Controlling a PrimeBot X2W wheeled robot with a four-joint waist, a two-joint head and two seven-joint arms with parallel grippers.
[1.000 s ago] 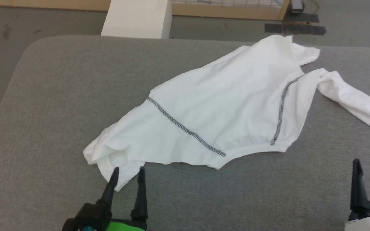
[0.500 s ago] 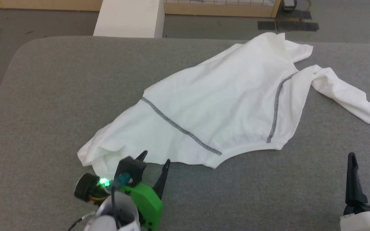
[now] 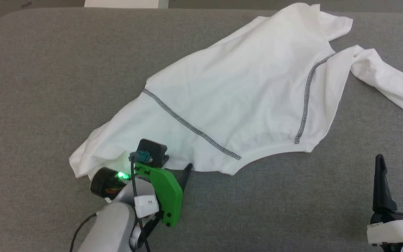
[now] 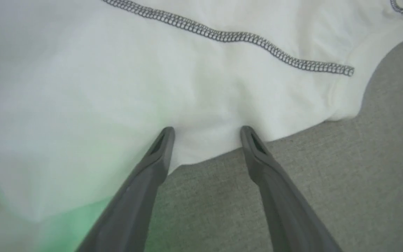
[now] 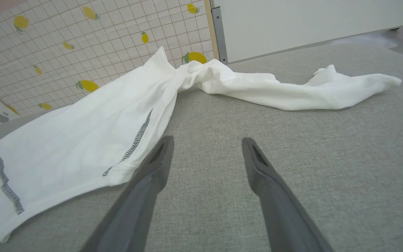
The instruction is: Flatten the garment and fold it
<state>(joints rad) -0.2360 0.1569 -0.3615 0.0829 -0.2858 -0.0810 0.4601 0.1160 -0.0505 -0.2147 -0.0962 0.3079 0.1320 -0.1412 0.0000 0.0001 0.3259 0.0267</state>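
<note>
Between the spread fingers of the left gripper, jaws wide and holding nothing, lies the near edge of the garment. Risk: closing may pinch one thin layer only, or drag cloth into wrinkles.

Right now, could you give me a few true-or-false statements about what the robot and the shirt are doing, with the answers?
1. The garment lies on the grey table. True.
2. The left gripper is shut on the garment. False: its jaws stand open at the garment's near edge.
3. The right gripper is open over bare table, apart from the garment. True.
4. The garment is neatly folded. False: it lies spread and rumpled, one sleeve trailing to the robot's right.
5. Its seam stitching is red. False: it is dark grey.
</note>
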